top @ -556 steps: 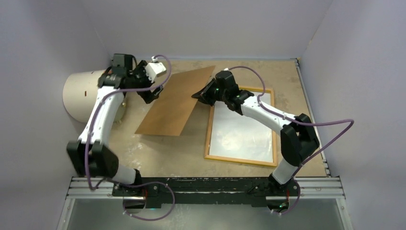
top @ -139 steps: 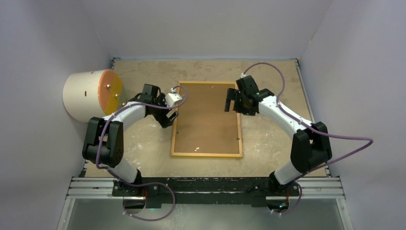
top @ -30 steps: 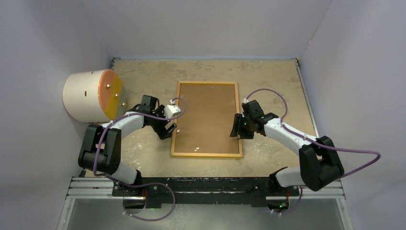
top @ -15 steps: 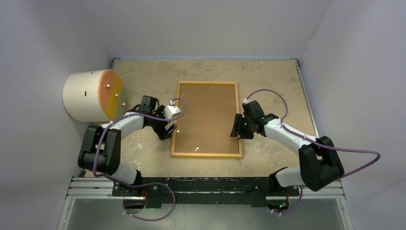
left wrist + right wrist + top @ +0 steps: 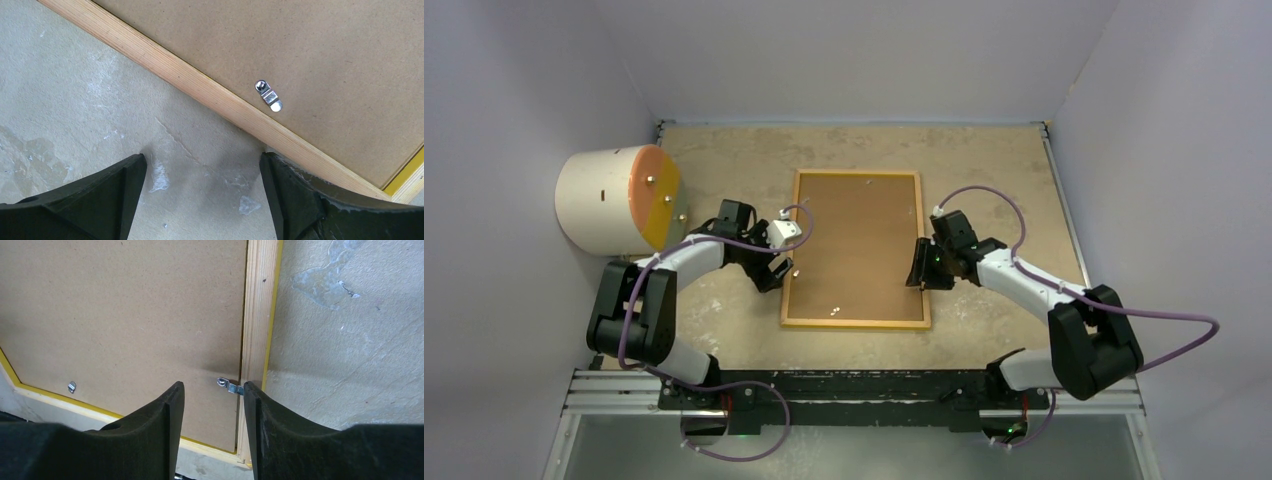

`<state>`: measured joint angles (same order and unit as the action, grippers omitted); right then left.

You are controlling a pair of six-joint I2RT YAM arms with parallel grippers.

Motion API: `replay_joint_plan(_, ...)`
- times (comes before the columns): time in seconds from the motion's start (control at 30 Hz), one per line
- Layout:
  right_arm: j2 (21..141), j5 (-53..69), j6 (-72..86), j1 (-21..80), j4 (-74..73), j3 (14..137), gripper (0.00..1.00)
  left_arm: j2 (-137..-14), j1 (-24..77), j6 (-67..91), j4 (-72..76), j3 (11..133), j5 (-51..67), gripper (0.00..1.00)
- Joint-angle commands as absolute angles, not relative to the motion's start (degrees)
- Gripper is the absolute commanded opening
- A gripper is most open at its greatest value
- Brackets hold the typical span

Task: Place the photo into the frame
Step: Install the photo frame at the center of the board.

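Note:
The frame (image 5: 856,322) lies back-up in the middle of the table, its light wood rail (image 5: 200,85) edged in yellow. A brown backing board (image 5: 856,245) fills it, and the photo is hidden. My left gripper (image 5: 780,268) is open and low on the table at the frame's left rail, its right finger against the wood, near a metal clip (image 5: 268,96). My right gripper (image 5: 214,387) hangs over the right rail (image 5: 256,315). It is open with a narrow gap, and a small metal clip (image 5: 231,386) lies between its fingers, touching the right one.
A cream cylinder with an orange face (image 5: 614,198) lies at the far left of the table. Purple walls close in the left, back and right sides. The arms' mounting rail (image 5: 854,385) runs along the near edge.
The right gripper's fingers have drawn a little closer together around the clip. Neither arm has moved over the last second. Much earlier, the backing board was off the frame; it now lies in it.

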<state>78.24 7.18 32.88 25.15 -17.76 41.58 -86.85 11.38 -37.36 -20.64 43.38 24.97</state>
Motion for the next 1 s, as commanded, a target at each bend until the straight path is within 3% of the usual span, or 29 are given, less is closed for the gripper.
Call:
replay_joint_plan(0.0, 78.2, 11.2, 32.5, 25.8, -20.0, 39.3, 0.49, -85.8, 11.7, -38.8, -21.6, 44.0, 26.5, 0.89)
replay_joint_plan(0.17, 76.3, 13.6, 34.1, 25.7, -22.2, 40.7, 0.49, -84.6, 11.7, -39.5, -23.9, 48.4, 25.5, 0.89)
replay_joint_plan(0.37, 70.1, 8.8, 38.0, 23.3, -22.7, 43.6, 0.67, -83.2, 13.0, -38.8, -29.0, 55.3, 27.9, 0.89)
replay_joint_plan(0.47, 69.0, 10.3, 38.8, 19.2, -20.5, 44.5, 0.70, -83.2, 17.9, -38.1, -30.8, 57.9, 27.1, 0.89)
replay_joint_plan(0.77, 71.6, 9.9, 38.9, 14.3, -17.6, 42.1, 0.66, -90.2, 38.1, -32.9, -27.6, 63.5, 22.3, 0.89)
replay_joint_plan(0.97, 76.0, 10.4, 40.1, 13.0, -12.1, 41.4, 0.58, -98.2, 48.3, -32.0, -21.9, 67.5, 16.6, 0.92)
